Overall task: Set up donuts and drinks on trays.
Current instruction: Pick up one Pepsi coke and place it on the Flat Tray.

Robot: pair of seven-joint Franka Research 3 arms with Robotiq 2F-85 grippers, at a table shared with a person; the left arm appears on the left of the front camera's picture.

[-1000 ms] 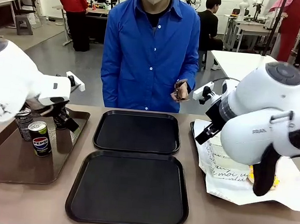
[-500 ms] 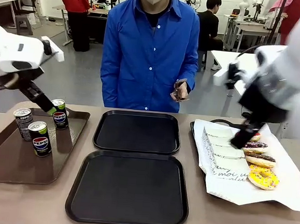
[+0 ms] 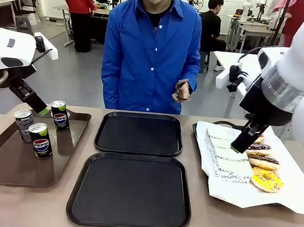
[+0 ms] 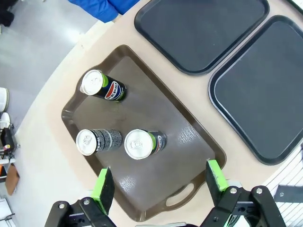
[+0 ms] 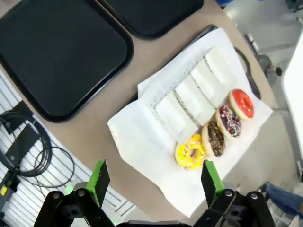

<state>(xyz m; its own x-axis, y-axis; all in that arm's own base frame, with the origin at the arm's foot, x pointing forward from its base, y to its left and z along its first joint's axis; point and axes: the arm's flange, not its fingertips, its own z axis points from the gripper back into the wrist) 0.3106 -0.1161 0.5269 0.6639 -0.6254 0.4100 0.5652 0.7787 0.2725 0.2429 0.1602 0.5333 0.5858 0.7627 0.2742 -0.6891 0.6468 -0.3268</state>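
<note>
Front view showed three cans left, four donuts right, two free trays between; left gripper, right gripper open.

Table bears two black trays; brown tray (left); papered tray.

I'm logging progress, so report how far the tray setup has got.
Done: three cans on the brown tray, four donuts on the papered tray; both black trays lie bare. In hand: nothing; the left claw hangs open over the cans on the brown tray, the right claw open over the donuts on white paper. Left: only drawing the arms back.
</note>
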